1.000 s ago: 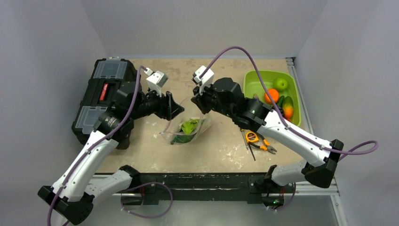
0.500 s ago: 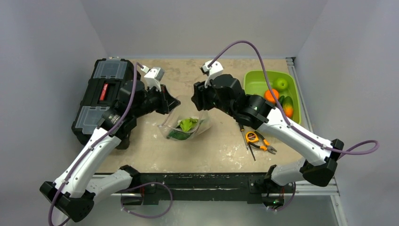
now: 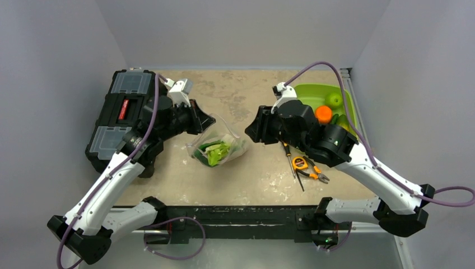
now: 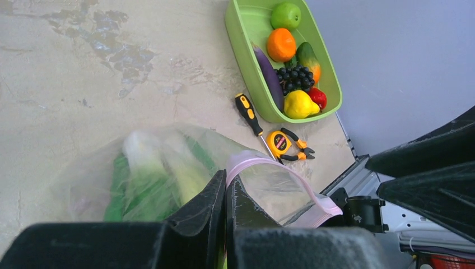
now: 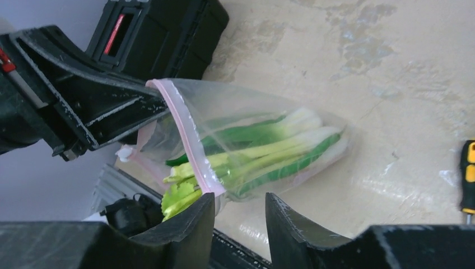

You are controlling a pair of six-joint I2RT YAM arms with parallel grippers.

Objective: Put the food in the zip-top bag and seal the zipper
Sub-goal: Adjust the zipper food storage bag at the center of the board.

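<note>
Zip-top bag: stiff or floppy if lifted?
Likely floppy: the zip-top bag sags from the left gripper pinching its zipper. Probably bottom-heavy: the food lies toward the closed end. Leaf tips sit near the mouth and may slip out if tipped.

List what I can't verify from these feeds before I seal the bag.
- Right wrist view: the lower end of the pale-pink zipper strip and the leafy green vegetables' leaf tips sit behind the right gripper's finger; whether leaves cross the strip is unclear.
- Left wrist view: the shut left gripper covers the clear plastic zip-top bag corner it pinches.
- Top view: the strip is too small to judge sealed or open.
</note>
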